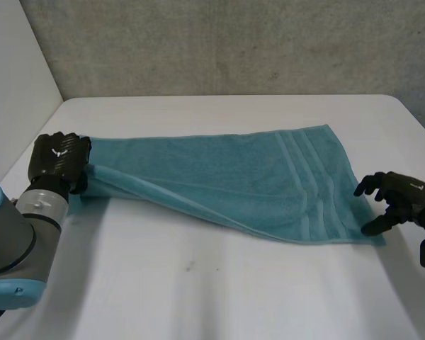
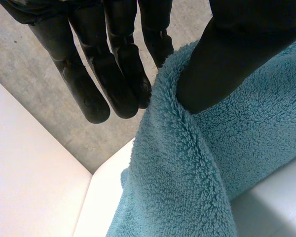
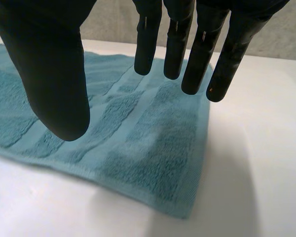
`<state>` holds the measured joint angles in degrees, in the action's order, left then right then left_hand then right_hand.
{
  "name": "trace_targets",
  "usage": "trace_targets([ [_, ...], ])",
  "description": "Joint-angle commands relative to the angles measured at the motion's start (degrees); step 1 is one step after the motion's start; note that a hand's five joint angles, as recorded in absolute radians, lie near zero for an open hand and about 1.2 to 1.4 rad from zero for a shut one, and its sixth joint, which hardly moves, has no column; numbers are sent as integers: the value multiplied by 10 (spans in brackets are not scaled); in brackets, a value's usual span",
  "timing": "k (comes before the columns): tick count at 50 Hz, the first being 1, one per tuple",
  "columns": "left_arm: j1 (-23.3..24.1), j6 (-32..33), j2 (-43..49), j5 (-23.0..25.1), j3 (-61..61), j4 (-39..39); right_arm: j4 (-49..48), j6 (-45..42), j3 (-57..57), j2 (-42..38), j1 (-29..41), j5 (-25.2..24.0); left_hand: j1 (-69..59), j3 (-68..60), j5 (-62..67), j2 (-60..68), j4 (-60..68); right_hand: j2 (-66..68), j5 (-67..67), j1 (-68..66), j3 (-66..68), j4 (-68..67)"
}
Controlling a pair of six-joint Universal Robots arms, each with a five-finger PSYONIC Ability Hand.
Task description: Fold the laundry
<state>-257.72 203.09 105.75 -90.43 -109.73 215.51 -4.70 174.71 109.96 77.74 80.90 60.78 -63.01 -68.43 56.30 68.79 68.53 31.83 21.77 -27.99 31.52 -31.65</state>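
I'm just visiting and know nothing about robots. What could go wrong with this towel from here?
1. The left hand pinches only the end of the towel between thumb and fingers, so it might slip out.
2. The right hand hovers open by the near corner, holding nothing. If the left pulls alone, the cloth may drag and bunch.

No readable text, label, brand or number anywhere; a white mark (image 1: 57,150) on the left hand (image 1: 60,161) is too small to read

The towel (image 2: 187,187) hides the index fingertip of the left hand (image 2: 113,64).
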Motion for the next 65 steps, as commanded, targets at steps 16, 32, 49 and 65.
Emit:
trace_targets([
  [16,-7,-2,2,3,2,0,-82,-157,60,-17,5,5,-170,-116,137,112,115,53,54,-92,56,-55],
  [32,-8,-2,2,3,2,0,-99,-173,11,-99,9,21,-170,-116,137,112,115,89,89,-127,92,-90],
  [49,-6,-3,2,3,1,0,-114,-196,-27,-127,28,45,-170,-116,137,112,115,106,106,-144,109,-107],
  [65,-8,-2,3,2,1,-1,-114,-191,-112,-172,73,102,-170,-116,137,112,115,481,481,-519,484,-482],
])
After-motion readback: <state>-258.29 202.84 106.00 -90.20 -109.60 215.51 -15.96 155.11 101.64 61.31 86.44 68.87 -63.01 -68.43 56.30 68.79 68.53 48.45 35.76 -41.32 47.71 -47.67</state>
